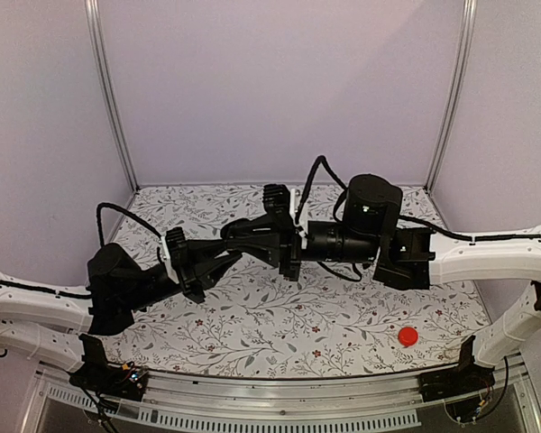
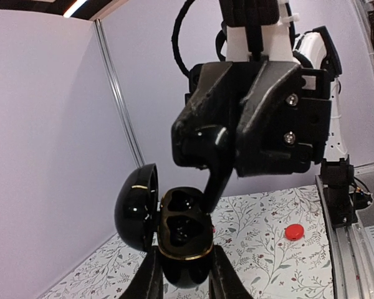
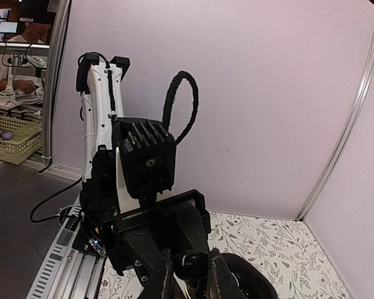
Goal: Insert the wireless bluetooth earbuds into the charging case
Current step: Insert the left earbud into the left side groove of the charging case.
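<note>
The jaws of the left gripper (image 2: pixel 185 255) are pressed from both sides on the lower half of the charging case (image 2: pixel 174 215) and hold it upright in the air, above the table (image 1: pixel 252 325). The jaws of the right gripper (image 2: pixel 227 156) are closed on one earbud (image 2: pixel 213 177), a glossy black piece whose stem points down. The tip of the stem is at the rim of the case, at the edge of the upper well; whether it touches the case cannot be told.

The lid (image 2: pixel 137 205) stands open to the left on its hinge, so the opening of the case is done. The two wells (image 2: pixel 184 230) inside are dark and shiny. It is not possible to say whether the lower one is empty or already has an earbud in it. No second earbud shows anywhere in the three views.

By judgement, the task is about in the middle: the case is gripped and opened, and the first visible earbud is lined up but not yet seated. What is left is to push this earbud down into its well, release it, handle the other earbud if it is not in, and probably close the lid.

Further out, both arms meet over the middle of the flowered table, and a flat red disc (image 1: pixel 408 336) lies well apart, near the right front corner.
</note>
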Controlling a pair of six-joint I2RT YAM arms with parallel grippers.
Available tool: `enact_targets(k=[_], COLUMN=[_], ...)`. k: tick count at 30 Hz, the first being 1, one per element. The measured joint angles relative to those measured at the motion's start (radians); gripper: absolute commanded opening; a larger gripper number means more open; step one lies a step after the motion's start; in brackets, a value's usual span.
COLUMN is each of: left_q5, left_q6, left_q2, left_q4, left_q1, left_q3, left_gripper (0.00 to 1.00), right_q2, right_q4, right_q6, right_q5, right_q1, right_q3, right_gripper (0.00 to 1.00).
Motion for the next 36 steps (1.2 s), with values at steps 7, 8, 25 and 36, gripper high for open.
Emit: enact_targets(k=[7,8,25,36], left_q5=[-0.019,-0.020,-0.057,-0.078], left_q6=[-0.001,-0.001,0.000,-0.002], left_q2=[0.000,0.000,0.000,0.000], left_q4=[0.000,-0.001,-0.004,-0.008], left_q1=[-0.001,-0.001,-0.002,-0.002], left_q3=[0.010,0.010,0.010,0.010], left_gripper=[0.20,0.20,0.20,0.21], right_q2=[0.019,0.023,0.056,0.062], right_q4=[0.011,0.014,0.024,0.024], right_q6=[0.001,0.001,0.005,0.021], right_q5=[0.069,0.080,0.158,0.196], right_q1=[0.008,0.008,0.019,0.020], right_q3=[0.010,0.010,0.024,0.027], right_gripper=[0.14,0.14,0.15,0.17])
